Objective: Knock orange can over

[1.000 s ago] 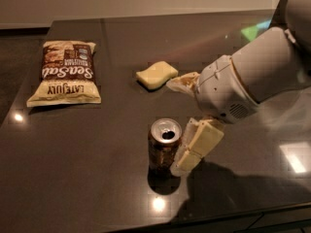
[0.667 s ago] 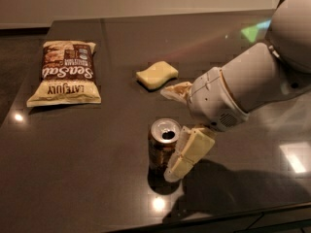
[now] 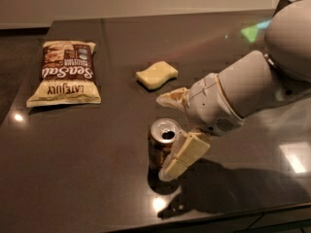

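Note:
The orange can (image 3: 158, 148) stands upright near the front edge of the dark table (image 3: 87, 144). Its silver top with the opening faces up. My gripper (image 3: 162, 137) comes in from the right on a white arm and is open. One cream finger (image 3: 171, 99) points left behind the can. The other finger (image 3: 185, 154) lies against the can's right front side and covers part of its body. The can sits roughly in the gap between the two fingers.
A brown and cream chip bag (image 3: 65, 72) lies flat at the left of the table. A yellow sponge (image 3: 156, 74) lies in the middle, behind the can. The table's front edge runs some way below the can.
My gripper has moved left toward the can. Its near finger now overlaps the can's right side. The can still stands upright in the same place.

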